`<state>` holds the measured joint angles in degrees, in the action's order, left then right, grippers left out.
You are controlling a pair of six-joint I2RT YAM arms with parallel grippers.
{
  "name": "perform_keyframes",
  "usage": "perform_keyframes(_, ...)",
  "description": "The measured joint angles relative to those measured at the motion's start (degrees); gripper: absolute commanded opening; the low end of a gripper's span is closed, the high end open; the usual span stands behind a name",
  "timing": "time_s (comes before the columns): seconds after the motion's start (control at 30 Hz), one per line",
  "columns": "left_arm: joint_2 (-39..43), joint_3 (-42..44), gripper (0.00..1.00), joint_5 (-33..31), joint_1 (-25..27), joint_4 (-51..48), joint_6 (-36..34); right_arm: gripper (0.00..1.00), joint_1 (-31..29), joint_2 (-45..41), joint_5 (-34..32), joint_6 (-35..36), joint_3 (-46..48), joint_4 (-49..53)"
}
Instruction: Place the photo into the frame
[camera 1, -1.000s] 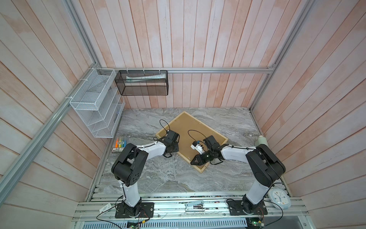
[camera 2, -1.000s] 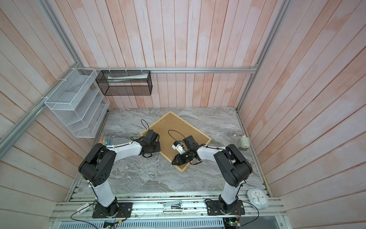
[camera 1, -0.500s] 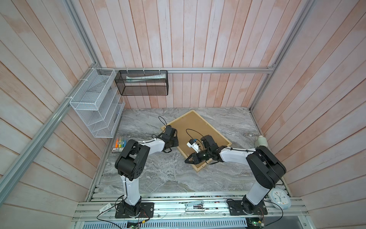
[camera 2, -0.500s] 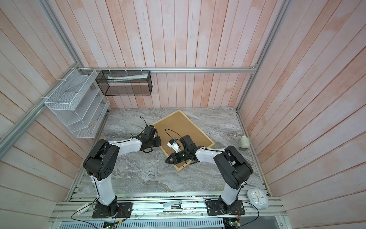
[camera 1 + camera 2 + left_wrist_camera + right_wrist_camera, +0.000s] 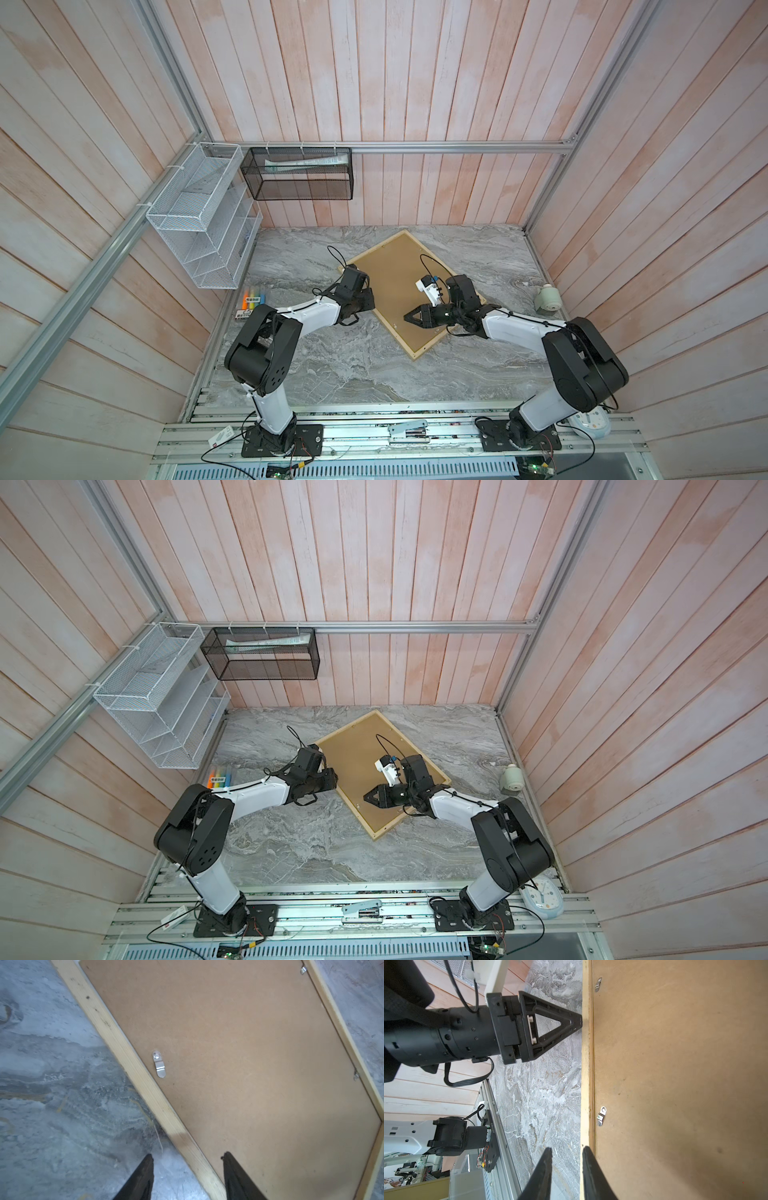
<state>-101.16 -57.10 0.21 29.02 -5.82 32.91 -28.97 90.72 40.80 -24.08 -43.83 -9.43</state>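
Note:
The frame (image 5: 415, 356) (image 5: 375, 836) lies face down and skewed on the marble table, its pale wood strip (image 5: 124, 1051) (image 5: 586, 1074) around a brown backing board (image 5: 399, 270) (image 5: 249, 1064). The photo is hidden. My left gripper (image 5: 369, 297) (image 5: 188, 1157) is open and straddles the frame's left strip, one finger over marble, the other over the board. My right gripper (image 5: 406, 321) (image 5: 566, 1150) stands narrowly open at the same strip nearer the front, one finger (image 5: 586, 1151) above the wood, the other over marble. In the right wrist view the left gripper (image 5: 577, 1020) touches the strip.
Small metal clips (image 5: 159, 1064) (image 5: 601, 1115) sit along the board's rim. A white wire rack (image 5: 199, 232) and a black mesh basket (image 5: 301, 174) hang on the walls. Highlighters (image 5: 253, 297) lie at the table's left edge, a small pale object (image 5: 548, 299) at the right.
The frame has turned a little on the table since a second ago. The right gripper has lifted and shifted a little. The left gripper shifted slightly.

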Motion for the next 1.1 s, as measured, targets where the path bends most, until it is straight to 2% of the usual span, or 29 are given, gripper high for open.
perform_keyframes(0.2, -0.8, -0.4, 0.54, -0.6, 2.9, -2.5, 0.9, 0.27, 0.5, 0.0, -0.1, -0.3, 0.1, 0.0)
perform_keyframes(0.53, -2.8, -0.9, 0.51, -0.6, 3.6, -4.1, 1.8, 0.27, 0.9, 0.0, 0.0, -0.3, 0.1, 0.0)
perform_keyframes(0.9, -5.5, -4.2, 0.44, -0.6, 3.6, -5.3, 0.6, 0.27, 1.0, 0.0, 0.0, -0.3, 0.1, 0.0)
perform_keyframes(1.1, -6.6, -5.8, 0.36, -0.9, 3.6, -6.6, -0.6, 0.27, 1.6, 0.0, 0.0, -0.3, 0.1, 0.0)
